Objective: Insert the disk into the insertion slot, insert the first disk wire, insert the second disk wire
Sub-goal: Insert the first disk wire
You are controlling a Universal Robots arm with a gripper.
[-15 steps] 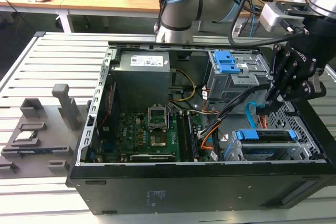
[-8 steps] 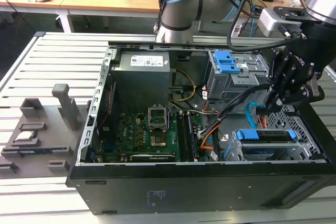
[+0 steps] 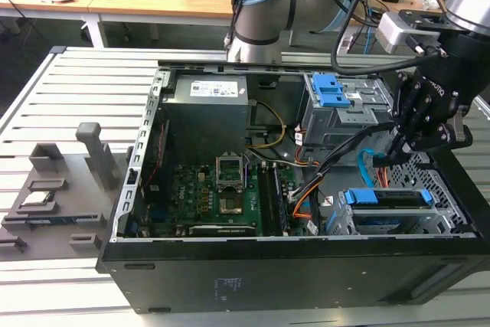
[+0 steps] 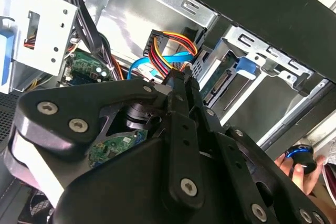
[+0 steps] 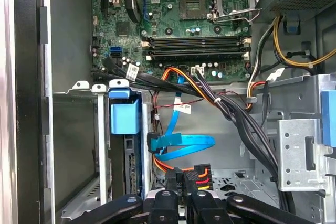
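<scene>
The disk (image 3: 387,198), in its bright blue caddy, sits in the insertion slot (image 3: 442,183), a silver perforated cage in the case's near corner on the exterior view's right. Its blue tab (image 5: 125,118) and its connector edge (image 4: 220,82) show in the wrist views. My gripper (image 3: 393,151) hangs just above and behind the disk. Its fingers (image 5: 184,183) are shut on the black plug of the first disk wire (image 5: 201,174), whose orange, red and black strands (image 4: 167,51) arch behind the fingertips (image 4: 181,85). The second disk wire (image 5: 184,142), a flat light-blue cable, loops loose on the case floor beside the disk.
A taller grey bay with blue tabs (image 3: 337,105) stands behind my gripper. Thick black cables (image 5: 247,124) run from the motherboard (image 3: 222,189) across the gap. The power supply (image 3: 210,105) is at the back. A person's hand (image 4: 307,174) shows beyond the case wall.
</scene>
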